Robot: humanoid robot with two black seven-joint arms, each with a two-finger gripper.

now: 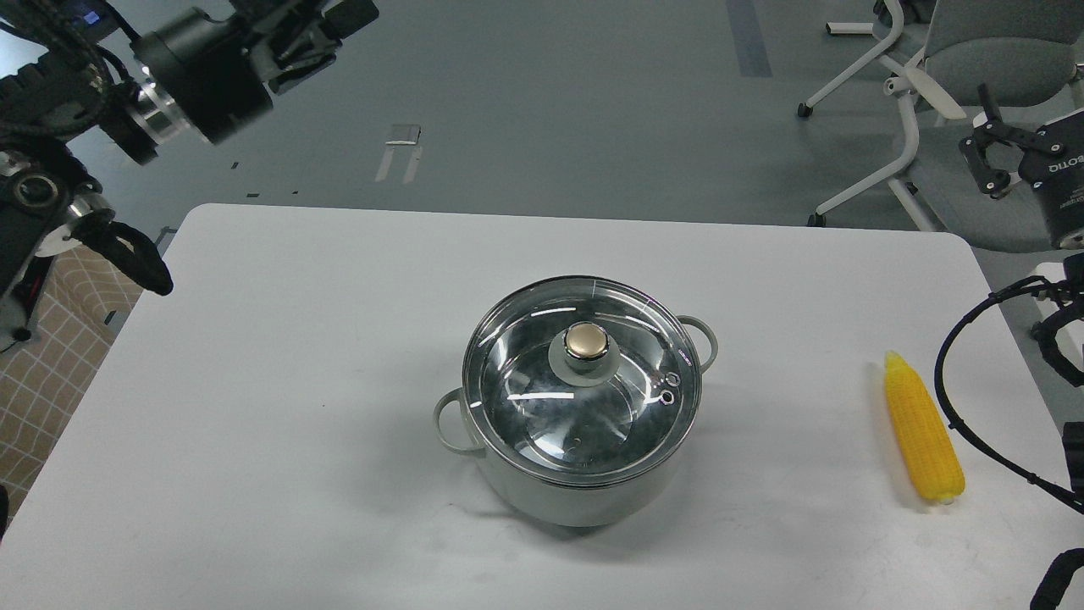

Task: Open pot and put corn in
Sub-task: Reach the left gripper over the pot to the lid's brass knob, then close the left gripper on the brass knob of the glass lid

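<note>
Nearest, centre-bottom of frame: round pale grey-green pot (584, 496) with steel rim and two loop side handles, sitting on the white desk (254, 424). Round glass lid (525, 424) with gold knob (588, 341) is seated on the rim, so the pot is not open yet. Lower right of frame: bright yellow tapered toy corn cob (923, 440) lying flat on the desk near its right edge, tip pointing away, well apart from the pot. Nothing touches either item. Further back, right edge of frame: right tool (985, 161) raised off the desk beyond its far right corner, fingers look spread, nothing between them. Upper left corner: left tool (326, 30) high above the floor beyond the desk, seen dark and end-on; cannot tell if open or closed, nothing visibly held. Grey chair with white frame (991, 51) in the upper right background, on the floor. My read: step one, lid removal, not started. Next move calls for one tool coming down over the gold knob, closing on it, lifting straight up and parking the lid on bare desk; right tool is better placed for the corn afterwards.
</note>
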